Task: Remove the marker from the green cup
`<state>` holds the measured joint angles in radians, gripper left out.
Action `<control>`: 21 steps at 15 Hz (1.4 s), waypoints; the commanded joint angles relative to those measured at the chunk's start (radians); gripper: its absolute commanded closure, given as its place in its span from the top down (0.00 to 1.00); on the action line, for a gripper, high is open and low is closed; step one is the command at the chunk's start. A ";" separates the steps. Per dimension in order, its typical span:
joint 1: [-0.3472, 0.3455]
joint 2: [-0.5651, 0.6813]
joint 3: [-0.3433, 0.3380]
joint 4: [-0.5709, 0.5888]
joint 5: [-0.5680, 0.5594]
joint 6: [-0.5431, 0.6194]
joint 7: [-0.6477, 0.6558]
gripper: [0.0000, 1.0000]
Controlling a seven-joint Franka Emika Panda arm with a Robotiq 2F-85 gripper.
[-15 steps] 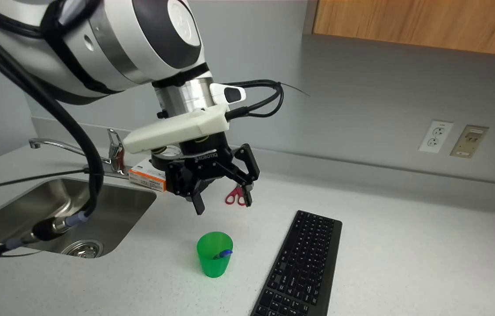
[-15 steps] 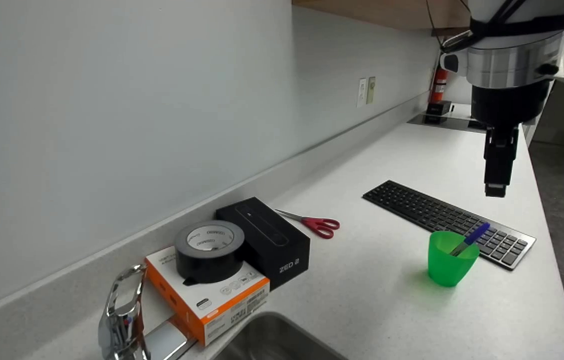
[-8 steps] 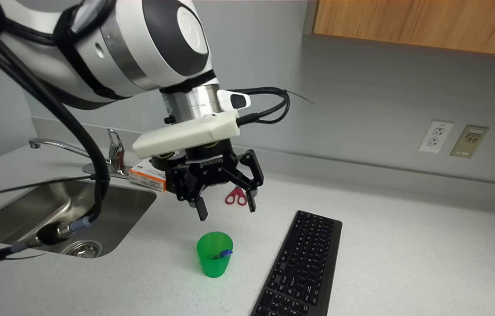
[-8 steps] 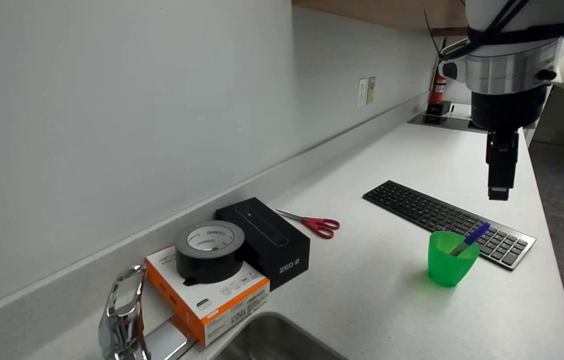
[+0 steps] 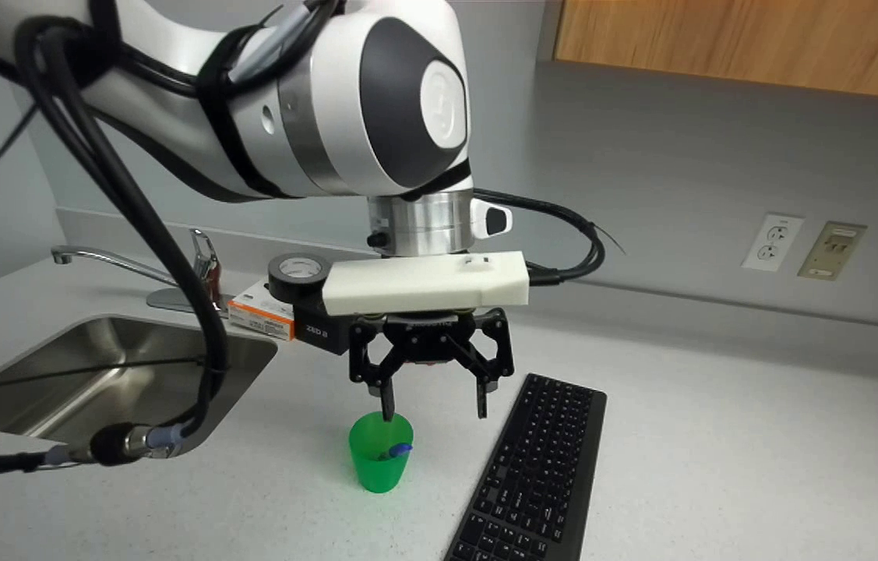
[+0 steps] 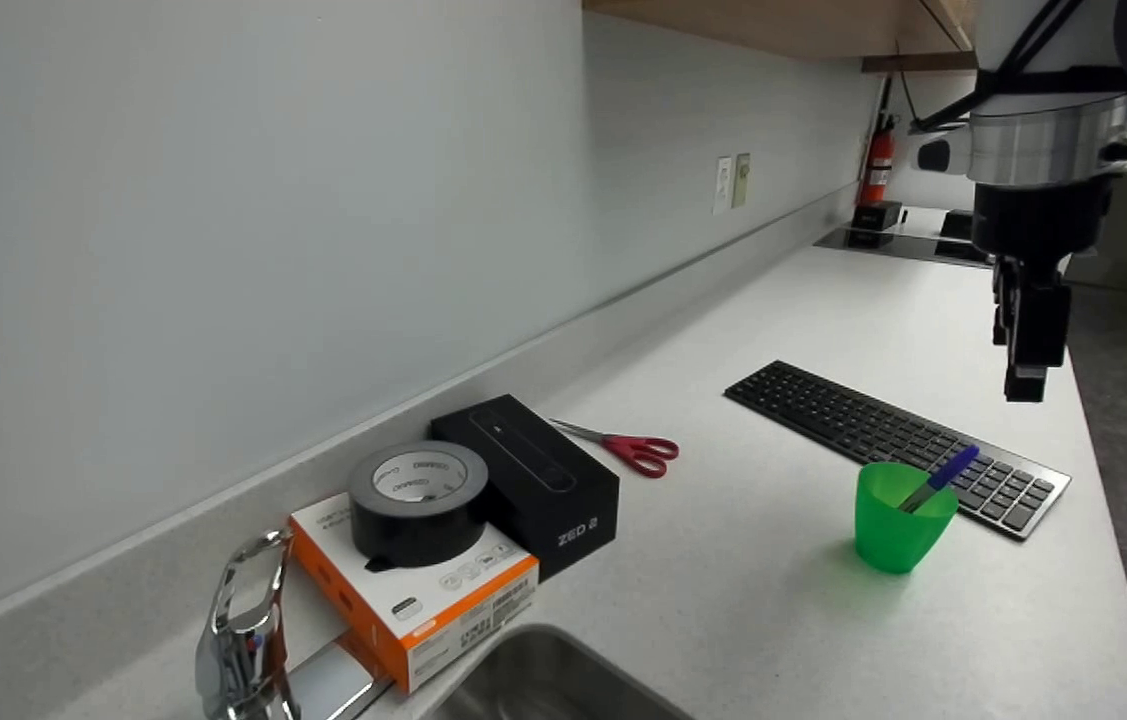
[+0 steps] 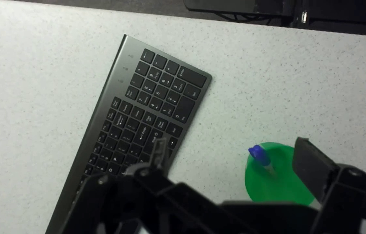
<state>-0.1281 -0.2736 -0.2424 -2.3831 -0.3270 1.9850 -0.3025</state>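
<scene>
The green cup [image 5: 378,472] stands upright on the counter; it also shows in an exterior view [image 6: 891,538] and in the wrist view [image 7: 283,188]. The marker [image 6: 953,467] leans inside it, its blue-purple cap above the rim; it also shows in an exterior view [image 5: 400,449] and in the wrist view [image 7: 260,156]. Its lower end is hidden in the cup. My gripper [image 5: 435,414] is open and empty, pointing down above cup height; it also shows in an exterior view [image 6: 1025,386]. In the wrist view, the cup and marker lie between the fingers [image 7: 231,143], nearer the right finger.
A black keyboard [image 5: 536,467] lies beside the cup. Red-handled scissors [image 6: 641,453], a black box [image 6: 533,480], and an orange-white box [image 6: 463,600] with a tape roll [image 6: 420,505] on it lie near the wall. A sink [image 5: 119,374] and faucet [image 5: 206,269] are beside them.
In an exterior view the arm has moved right and lower, and the gripper has turned from tilted to nearly level. It stays open. The cup and marker have not moved.
</scene>
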 commanded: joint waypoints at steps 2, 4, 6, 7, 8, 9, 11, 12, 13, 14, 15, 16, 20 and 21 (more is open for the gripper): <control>-0.021 0.007 0.007 -0.007 0.013 0.003 -0.008 1.00; -0.021 0.013 0.007 -0.008 0.013 0.007 -0.008 1.00; -0.015 0.030 0.007 -0.001 0.031 0.004 -0.018 1.00; -0.013 0.037 0.010 -0.003 0.032 0.013 -0.014 1.00; -0.011 0.044 0.012 -0.004 0.036 0.019 -0.014 1.00; -0.010 0.055 0.016 -0.004 0.037 0.020 -0.015 1.00; -0.008 0.080 0.023 0.001 0.045 0.015 -0.017 1.00; -0.007 0.088 0.025 0.002 0.052 0.017 -0.024 1.00; -0.005 0.098 0.028 0.004 0.061 0.010 -0.037 1.00; -0.004 0.108 0.033 0.005 0.065 0.008 -0.036 1.00; -0.004 0.115 0.038 0.004 0.066 0.007 -0.034 1.00; -0.004 0.121 0.042 0.002 0.067 0.007 -0.032 1.00; -0.004 0.147 0.056 0.010 0.078 -0.004 -0.036 1.00; -0.003 0.156 0.058 0.015 0.085 -0.009 -0.038 1.00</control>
<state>-0.1327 -0.1426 -0.1907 -2.3908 -0.2839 1.9953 -0.3106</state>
